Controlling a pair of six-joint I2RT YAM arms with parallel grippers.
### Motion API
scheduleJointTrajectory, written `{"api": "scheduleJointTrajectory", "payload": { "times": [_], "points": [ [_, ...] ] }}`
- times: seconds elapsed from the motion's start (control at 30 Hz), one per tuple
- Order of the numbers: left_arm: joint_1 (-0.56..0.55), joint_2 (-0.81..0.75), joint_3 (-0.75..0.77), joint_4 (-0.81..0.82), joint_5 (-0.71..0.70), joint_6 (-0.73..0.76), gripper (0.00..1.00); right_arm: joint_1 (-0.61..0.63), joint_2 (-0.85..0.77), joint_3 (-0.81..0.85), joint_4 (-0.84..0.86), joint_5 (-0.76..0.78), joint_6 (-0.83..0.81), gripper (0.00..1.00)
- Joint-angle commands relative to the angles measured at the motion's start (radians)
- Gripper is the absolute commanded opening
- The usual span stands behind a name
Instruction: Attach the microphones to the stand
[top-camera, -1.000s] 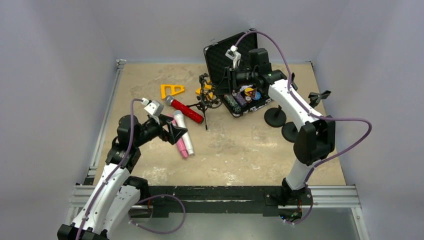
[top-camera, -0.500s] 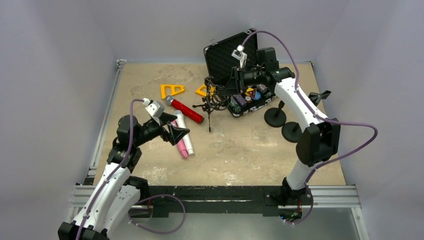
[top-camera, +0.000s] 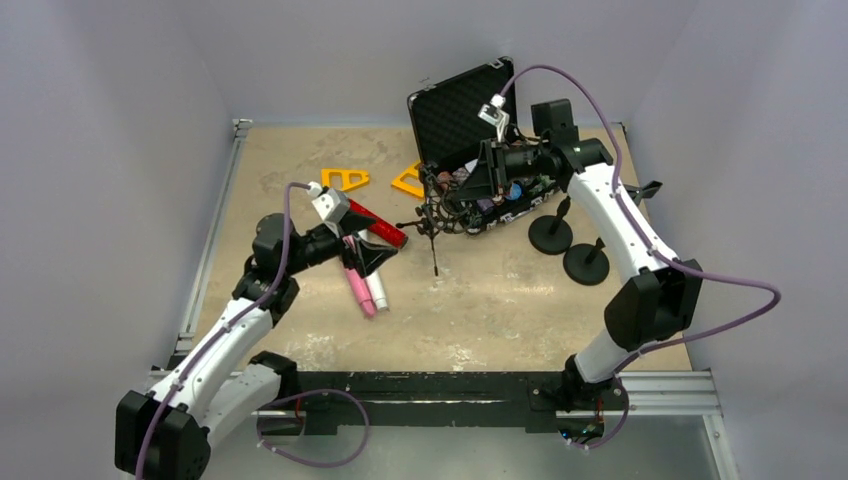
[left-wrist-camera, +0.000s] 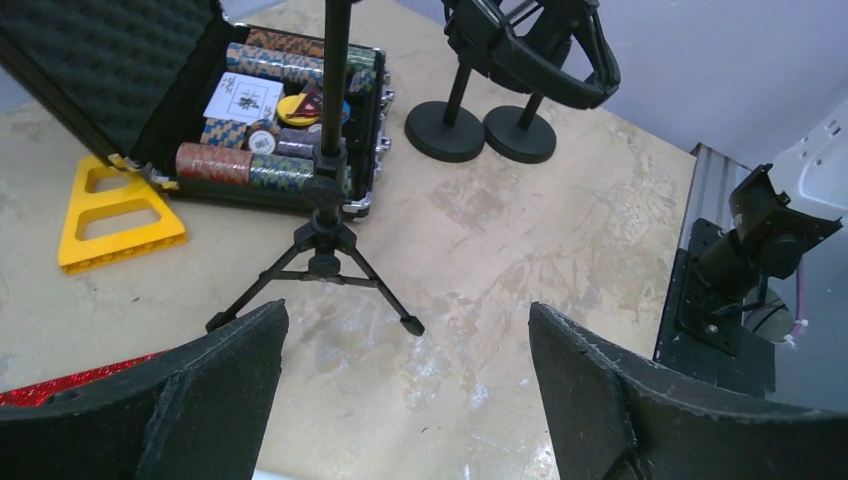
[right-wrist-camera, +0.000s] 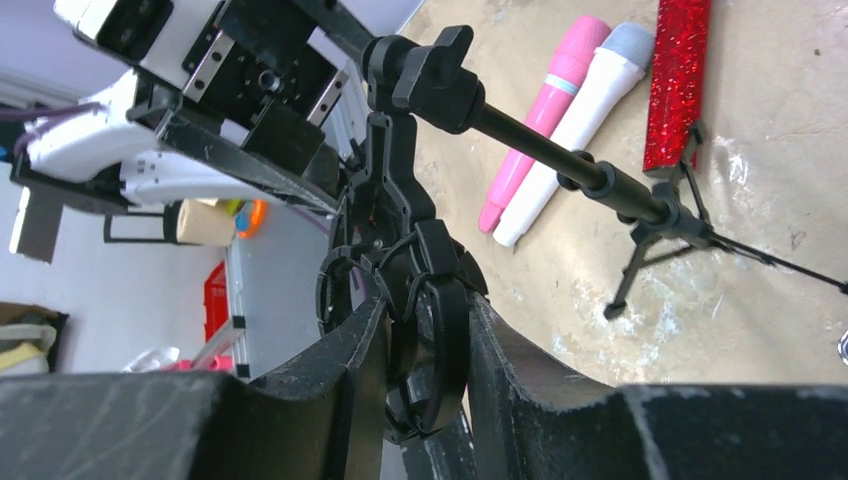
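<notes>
The black tripod stand (top-camera: 432, 215) is held by its top clip rings in my right gripper (top-camera: 470, 185), which is shut on them (right-wrist-camera: 425, 320). Its legs (left-wrist-camera: 325, 245) reach down to about table level in front of the case. The glittery red microphone (top-camera: 378, 224) lies left of the stand. The pink microphone (top-camera: 355, 285) and the white microphone (top-camera: 376, 292) lie side by side just nearer. All three show in the right wrist view: red (right-wrist-camera: 680, 80), pink (right-wrist-camera: 545, 120), white (right-wrist-camera: 585, 115). My left gripper (top-camera: 372, 260) is open and empty above their heads (left-wrist-camera: 405, 390).
An open black case (top-camera: 455, 110) with poker chips (left-wrist-camera: 270, 130) stands behind the stand. Two yellow triangular pieces (top-camera: 343, 180) lie at the back left. Two black round-base stands (top-camera: 565, 250) stand right of the case. Walls close in the table on three sides.
My right gripper has carried the stand to the right and nearer, away from the red microphone. My left gripper has moved forward and right, over the microphones.
</notes>
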Motion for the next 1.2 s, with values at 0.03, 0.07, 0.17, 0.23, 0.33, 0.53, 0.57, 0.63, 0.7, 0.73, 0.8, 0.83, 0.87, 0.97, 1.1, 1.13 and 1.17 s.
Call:
{"api": "scheduleJointTrajectory", "payload": {
  "times": [0.03,0.07,0.17,0.23,0.33,0.53,0.57,0.63,0.7,0.73,0.8,0.83,0.87,0.97,1.1,1.13,1.17],
  "points": [
    [-0.066,0.051,0.074,0.116,-0.048,0.025,0.92,-0.009,-0.102,-0.047,-0.027,-0.052,-0.094,0.33],
    [-0.076,0.060,0.073,0.130,-0.063,0.025,0.92,-0.009,-0.108,-0.058,-0.036,-0.049,-0.110,0.33],
    [-0.109,0.090,0.078,0.156,-0.096,0.026,0.90,-0.010,-0.126,-0.095,-0.028,-0.053,-0.116,0.33],
    [-0.138,0.124,0.095,0.163,-0.111,0.032,0.90,-0.012,-0.138,-0.121,-0.016,-0.054,-0.117,0.33],
    [-0.191,0.180,0.113,0.181,-0.134,0.039,0.90,-0.017,-0.152,-0.164,0.010,-0.055,-0.108,0.33],
    [-0.259,0.307,0.122,0.268,-0.208,0.053,0.88,-0.059,-0.164,-0.224,0.068,-0.051,-0.059,0.33],
    [-0.268,0.338,0.125,0.291,-0.214,0.059,0.86,-0.067,-0.160,-0.225,0.069,-0.057,-0.054,0.34],
    [-0.283,0.410,0.140,0.362,-0.213,0.076,0.82,-0.081,-0.148,-0.221,0.064,-0.067,-0.050,0.34],
    [-0.294,0.479,0.150,0.443,-0.236,0.074,0.81,-0.092,-0.144,-0.220,0.061,-0.076,-0.049,0.35],
    [-0.301,0.511,0.149,0.494,-0.246,0.070,0.81,-0.095,-0.141,-0.220,0.062,-0.080,-0.048,0.35],
    [-0.311,0.561,0.158,0.579,-0.262,0.061,0.80,-0.098,-0.138,-0.223,0.063,-0.087,-0.044,0.35],
    [-0.320,0.588,0.171,0.600,-0.267,0.056,0.80,-0.100,-0.135,-0.226,0.065,-0.091,-0.042,0.35],
    [-0.329,0.605,0.191,0.608,-0.271,0.055,0.79,-0.102,-0.132,-0.227,0.067,-0.094,-0.040,0.35],
    [-0.354,0.649,0.249,0.588,-0.284,0.071,0.76,-0.107,-0.122,-0.230,0.070,-0.109,-0.037,0.35],
    [-0.375,0.685,0.271,0.623,-0.335,0.077,0.72,-0.114,-0.111,-0.236,0.072,-0.121,-0.035,0.35],
    [-0.378,0.693,0.274,0.631,-0.344,0.077,0.70,-0.117,-0.109,-0.238,0.074,-0.124,-0.036,0.35],
    [-0.381,0.701,0.278,0.637,-0.353,0.077,0.68,-0.118,-0.108,-0.242,0.075,-0.128,-0.036,0.35]
  ]
}}
